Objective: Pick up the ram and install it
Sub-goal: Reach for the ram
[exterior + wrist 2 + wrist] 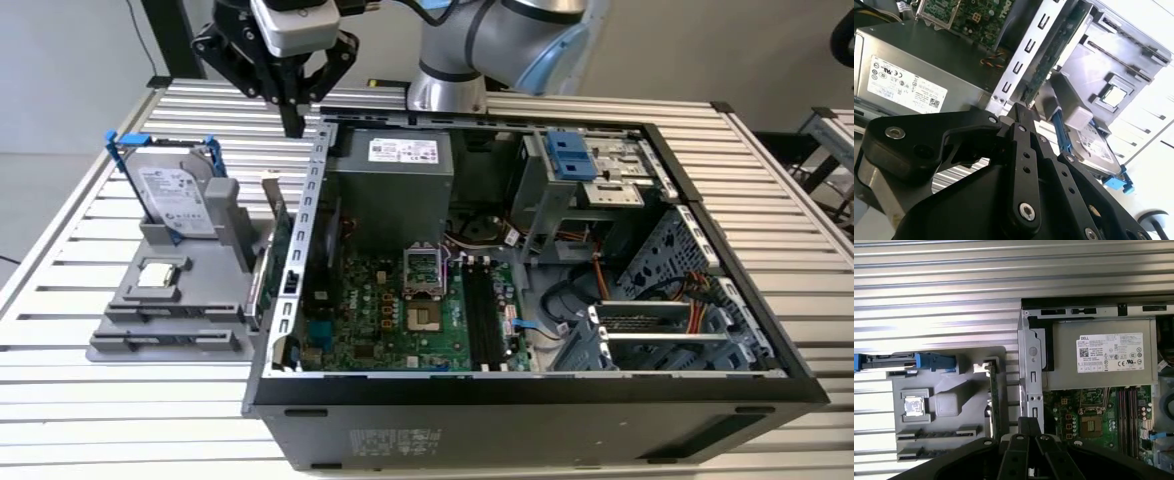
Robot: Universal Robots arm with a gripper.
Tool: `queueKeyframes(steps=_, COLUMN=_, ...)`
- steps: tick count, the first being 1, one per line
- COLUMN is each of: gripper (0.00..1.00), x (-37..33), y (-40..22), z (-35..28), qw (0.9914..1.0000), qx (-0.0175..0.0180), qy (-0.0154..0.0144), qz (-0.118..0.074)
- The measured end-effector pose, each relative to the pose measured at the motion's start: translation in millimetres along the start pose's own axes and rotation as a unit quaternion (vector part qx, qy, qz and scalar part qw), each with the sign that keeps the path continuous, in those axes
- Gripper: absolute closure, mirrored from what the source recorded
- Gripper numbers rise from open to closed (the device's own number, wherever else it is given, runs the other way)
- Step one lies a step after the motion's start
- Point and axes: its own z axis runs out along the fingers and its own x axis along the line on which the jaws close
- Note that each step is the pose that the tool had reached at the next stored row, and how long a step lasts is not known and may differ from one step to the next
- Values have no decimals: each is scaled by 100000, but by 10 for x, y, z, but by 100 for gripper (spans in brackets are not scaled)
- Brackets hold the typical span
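Above case [316,190] corner | gripper [291,126] pressed together, empty | ram [994,402] in long holders on grey tray

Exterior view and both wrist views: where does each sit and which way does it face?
Exterior view: off-arm, looking down into the open case; arm and gripper show.
First wrist view: on the wrist, straight down past the gripper at the ram.
Second wrist view: on the wrist, slanting along the gripper.
Both wrist views share the ram.

A slatted silver surface [94,420] lay under even light, a pale wall [67,40] behind, another slatted bench [830,140] at the exterior view's right.
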Motion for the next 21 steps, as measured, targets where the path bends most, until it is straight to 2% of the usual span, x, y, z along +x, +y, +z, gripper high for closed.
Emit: queueKeyframes(steps=21, gripper=100, x=286, y=-21, z=-6, qw=100000, qx=-1, qy=0, qz=-5)
